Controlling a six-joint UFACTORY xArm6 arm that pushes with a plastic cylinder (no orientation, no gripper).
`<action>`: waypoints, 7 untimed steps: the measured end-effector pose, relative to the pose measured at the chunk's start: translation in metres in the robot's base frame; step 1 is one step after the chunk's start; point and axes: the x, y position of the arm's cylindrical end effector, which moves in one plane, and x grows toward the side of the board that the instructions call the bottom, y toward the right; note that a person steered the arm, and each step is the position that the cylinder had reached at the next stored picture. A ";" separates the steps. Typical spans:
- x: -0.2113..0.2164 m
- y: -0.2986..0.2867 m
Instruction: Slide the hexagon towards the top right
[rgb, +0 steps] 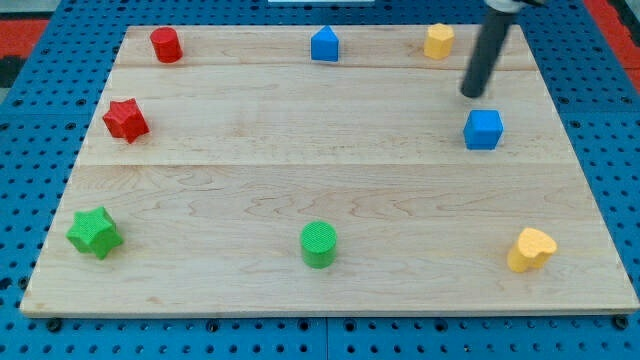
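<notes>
Pale wooden counter (330, 190), eight small blocks, and my rod at the far right.

No jaws on me, so nothing is spread or pinched; my tip (472, 95) rests on the counter just beyond the blue cube (483, 129), not touching it. The yellow hexagon (438, 41) stands at the far edge, just left of my rod. Left of it along that edge sit a blue house-shaped block (324, 45) and a red cylinder (166, 45). A red star (125, 119) lies far left, a green star (95, 232) near left, a green cylinder (319, 244) near centre, a yellow heart (530, 249) near right.
</notes>
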 end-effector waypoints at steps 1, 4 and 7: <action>-0.064 -0.028; -0.109 -0.125; -0.077 -0.035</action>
